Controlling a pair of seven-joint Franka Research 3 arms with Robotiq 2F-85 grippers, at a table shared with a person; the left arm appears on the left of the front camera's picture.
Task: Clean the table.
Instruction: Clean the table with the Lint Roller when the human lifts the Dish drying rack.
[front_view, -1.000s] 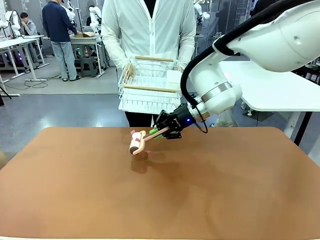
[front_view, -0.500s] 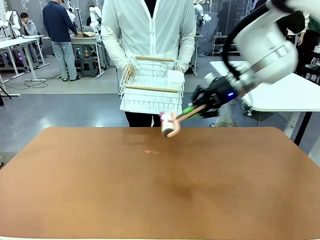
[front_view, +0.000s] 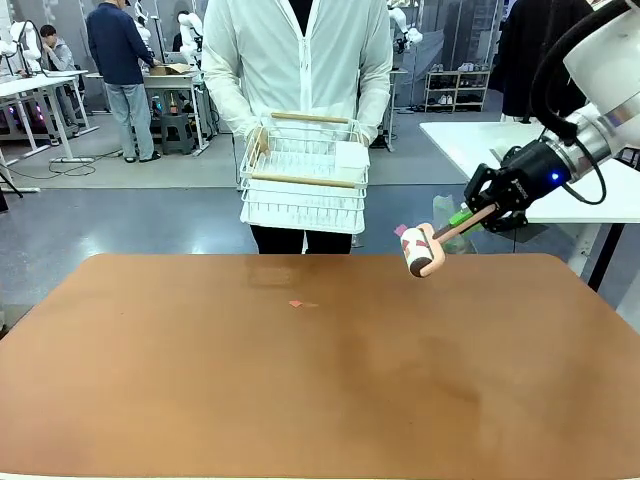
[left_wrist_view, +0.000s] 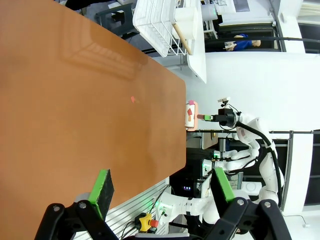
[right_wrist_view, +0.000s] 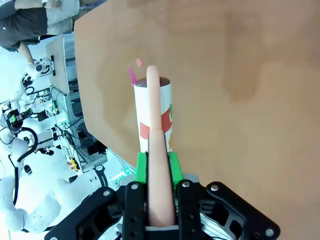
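Table (front_view: 300, 400), wide and reddish-brown, is spread across the near part of the front view, its far edge just before a person (front_view: 300, 60) in a white jacket. A white wire dish rack (front_view: 300, 190) is held by that person at waist height, beyond the far edge. The right arm (front_view: 610, 60) is brought in from the right and is raised above the far right corner. A lint roller (front_view: 420, 250) is carried in the air by its pale handle, which is clamped between the green pads of the right gripper (front_view: 468, 218). The roller's head is tilted down and clear of the surface. The left gripper (left_wrist_view: 162, 180) is seen beside an edge of the table, its fingers spread well apart with nothing between them. Small pink scraps (right_wrist_view: 131, 76) are stuck at the roller's head. One small reddish scrap (front_view: 296, 303) is seen lying on the table, toward the far side.
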